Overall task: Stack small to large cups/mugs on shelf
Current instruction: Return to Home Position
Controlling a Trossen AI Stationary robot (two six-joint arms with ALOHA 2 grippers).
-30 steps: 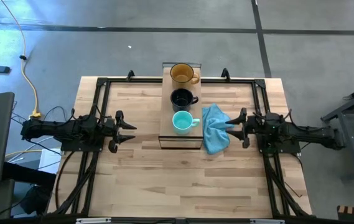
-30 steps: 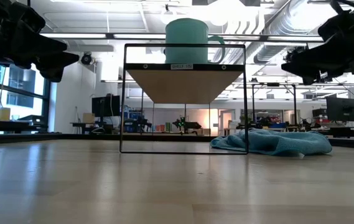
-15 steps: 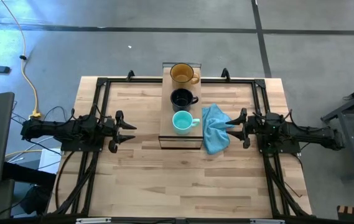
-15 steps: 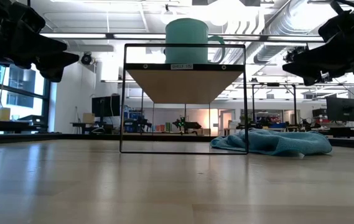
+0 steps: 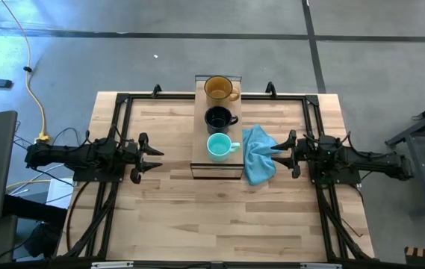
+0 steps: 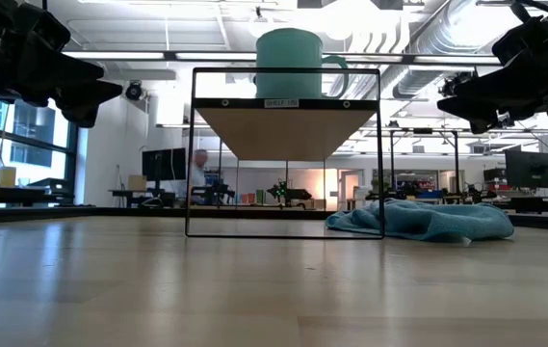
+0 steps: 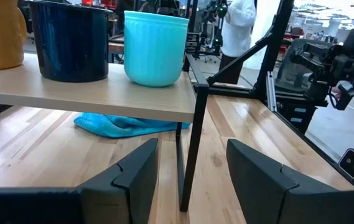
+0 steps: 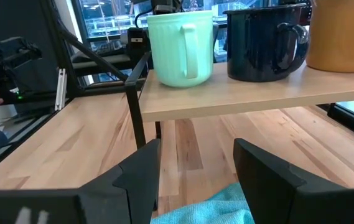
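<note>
Nothing on the tabletop [image 5: 197, 217] has shifted since half a second ago, and both arms keep their places. The one change is a person [image 6: 197, 172] who has come into sight far off in the room behind, seen through the open frame of the shelf [image 5: 201, 127].

From above, the shelf lies along the middle of the tabletop, reaching its far edge. Three mugs stand upright on it in a single row, apart from one another. The teal mug [image 5: 218, 146] is nearest the front. The black mug [image 5: 217, 117] is in the middle. The amber mug [image 5: 218, 88] is at the far end. All three handles point toward the right arm's side.

The left hand [image 5: 156, 159] is raised above the tabletop, left of the shelf and well apart from it. Its fingers [image 7: 133, 177] are about half open and hold nothing.

The right hand [image 5: 278, 153] is raised on the other side, level with the teal mug, over the outer edge of a crumpled blue cloth [image 5: 257, 153]. Its fingers [image 8: 260, 177] are also about half open and empty. The cloth lies on the tabletop just beside the shelf's right side.

From table height, the teal mug [image 6: 293, 63] sits atop the shelf board, which is held up off the tabletop by the dark frame.
</note>
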